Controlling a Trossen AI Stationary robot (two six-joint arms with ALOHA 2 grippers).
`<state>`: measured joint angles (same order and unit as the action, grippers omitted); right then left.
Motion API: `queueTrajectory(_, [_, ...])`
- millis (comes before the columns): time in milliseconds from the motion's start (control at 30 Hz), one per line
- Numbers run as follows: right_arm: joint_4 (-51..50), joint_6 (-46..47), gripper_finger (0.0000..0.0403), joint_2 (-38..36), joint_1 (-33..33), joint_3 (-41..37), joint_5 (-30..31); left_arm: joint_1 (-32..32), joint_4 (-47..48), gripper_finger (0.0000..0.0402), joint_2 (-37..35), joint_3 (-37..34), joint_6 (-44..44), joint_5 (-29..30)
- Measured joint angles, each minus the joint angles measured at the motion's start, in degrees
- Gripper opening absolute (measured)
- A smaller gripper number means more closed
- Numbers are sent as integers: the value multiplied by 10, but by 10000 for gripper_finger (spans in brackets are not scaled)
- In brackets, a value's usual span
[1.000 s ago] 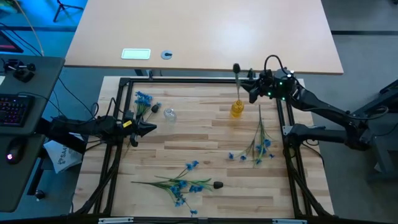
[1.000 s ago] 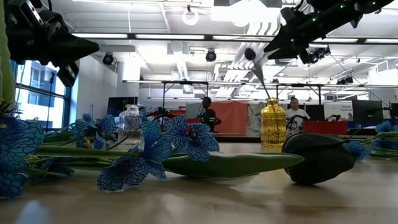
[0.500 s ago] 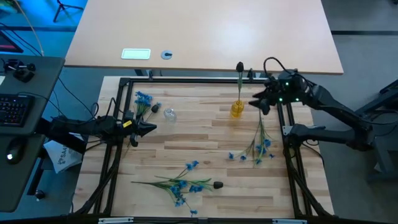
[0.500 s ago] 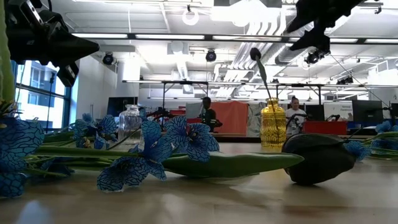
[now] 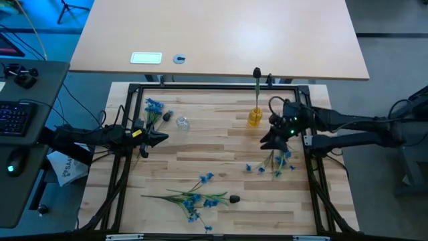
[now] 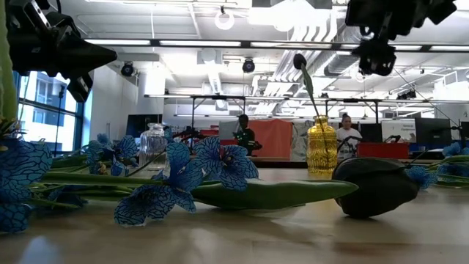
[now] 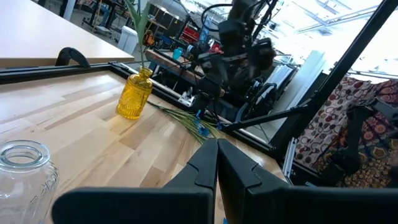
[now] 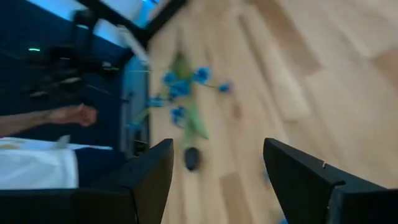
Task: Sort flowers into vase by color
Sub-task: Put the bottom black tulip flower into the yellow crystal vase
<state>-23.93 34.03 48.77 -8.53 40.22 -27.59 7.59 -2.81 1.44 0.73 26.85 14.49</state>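
A yellow vase (image 5: 255, 118) (image 6: 321, 147) (image 7: 135, 93) stands at the table's far right, and one dark-budded flower (image 5: 256, 72) (image 6: 299, 63) stands in it, leaning on its rim. My right gripper (image 5: 270, 138) (image 6: 375, 59) (image 8: 217, 180) hovers open, near of the vase, over a blue sprig (image 5: 277, 158) (image 7: 196, 122) lying on the table. A clear glass vase (image 5: 182, 122) (image 6: 152, 142) (image 7: 25, 171) stands far left. My left gripper (image 5: 160, 138) (image 7: 216, 155) waits shut at the left edge. More blue sprigs (image 5: 194, 198) (image 8: 180, 87) and a dark bud (image 5: 234, 199) (image 8: 191, 158) (image 6: 377, 187) lie near the front.
Another blue sprig with a dark bud (image 5: 155, 109) lies at the far left corner beside the clear vase. A black frame (image 5: 214, 86) runs around the wooden table top. Bare wood lies in the middle between the two vases and the near flowers.
My right gripper has drawn away from the flower in the yellow vase, moving from beside the vase's far right toward the near edge and down, until it is over the blue sprig on the right. The dark-budded flower stays standing in the vase.
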Motion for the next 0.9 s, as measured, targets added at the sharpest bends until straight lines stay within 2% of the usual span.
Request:
queueTrajectory(167, [166,87,243,14,46,-16,13,0,0,0,0,0,0,0])
queueTrajectory(233, [228,124,243,22,64,-16,41,0,0,0,0,0,0,0])
queueTrajectory(400, [352,174,243,41,113,-16,177,0,-16,0,0,0,11,15])
queueTrajectory(467, [385,186,243,52,131,-16,244,0,-57,0,0,-1,75,26])
queueTrajectory(567, [431,199,243,73,152,-16,328,0,-114,0,0,0,158,76])
queueTrajectory(700, [494,200,243,106,168,-16,395,0,-168,0,1,0,230,143])
queueTrajectory(733, [505,200,243,113,171,-15,405,0,-183,0,5,0,257,139])
queueTrajectory(833, [503,199,243,134,176,6,423,2,-231,2,27,6,303,63])
queueTrajectory(900, [494,192,243,148,177,25,424,8,-240,9,54,32,307,49])
